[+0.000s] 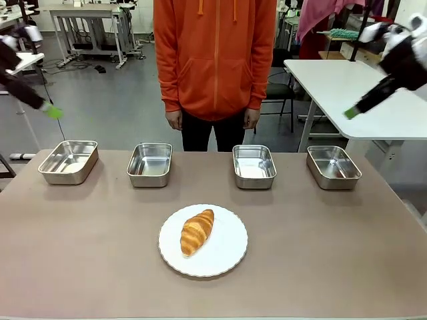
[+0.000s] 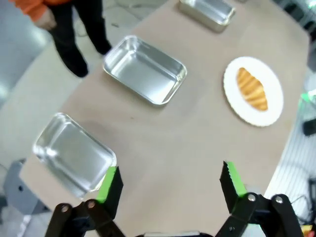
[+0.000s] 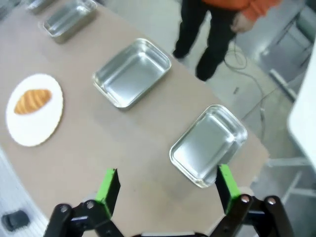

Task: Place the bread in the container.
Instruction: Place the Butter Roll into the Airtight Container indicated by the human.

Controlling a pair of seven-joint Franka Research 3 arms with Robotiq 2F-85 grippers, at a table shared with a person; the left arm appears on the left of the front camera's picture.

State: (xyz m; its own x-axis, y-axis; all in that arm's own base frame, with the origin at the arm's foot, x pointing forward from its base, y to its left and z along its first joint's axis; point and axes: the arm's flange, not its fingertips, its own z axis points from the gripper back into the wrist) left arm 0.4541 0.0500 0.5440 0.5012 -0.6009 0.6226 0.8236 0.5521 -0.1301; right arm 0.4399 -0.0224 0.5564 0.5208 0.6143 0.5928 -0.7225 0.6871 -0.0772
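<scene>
Bright, even overhead light, soft shadows; the steel pans (image 1: pixel 150 165) glare, and wrist views look slightly blurred.

The left arm (image 1: pixel 17 87) comes in at the upper left of the front frame. Its dark forearm slopes down toward the centre and ends in the left tool (image 1: pixel 53 111), whose green tip hangs in the air. In the left wrist view its two green-padded fingers (image 2: pixel 109 183) rise from the bottom edge, spread wide with nothing between them. The right arm (image 1: pixel 400 63) mirrors this at the upper right, slanting down and inward to the right tool (image 1: pixel 351 113). Its fingers (image 3: pixel 226 181) are likewise spread wide and empty.
</scene>
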